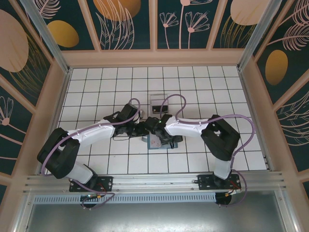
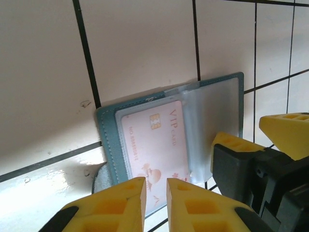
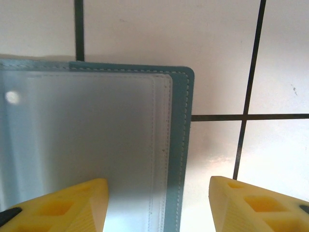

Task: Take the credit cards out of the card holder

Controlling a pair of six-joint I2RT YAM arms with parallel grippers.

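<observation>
The teal card holder (image 1: 155, 143) lies open on the tiled floor, between both arms. In the left wrist view its teal border (image 2: 108, 140) frames a clear sleeve that holds a pale pink VIP credit card (image 2: 154, 137). My left gripper (image 2: 155, 195) hovers over the card's near edge, its jaws a narrow gap apart with nothing between them. My right gripper (image 3: 158, 200) is wide open and straddles the holder's stitched edge (image 3: 183, 145), one finger over the clear sleeve (image 3: 96, 135) and one over bare tile. Its yellow fingers (image 2: 236, 145) also appear beside the holder in the left wrist view.
A small clear plastic box (image 1: 158, 102) stands one tile behind the holder. The two arms meet over the middle of the floor, left gripper (image 1: 144, 130) and right gripper (image 1: 157, 131) close together. Wooden walls surround the white tiles (image 1: 217, 92).
</observation>
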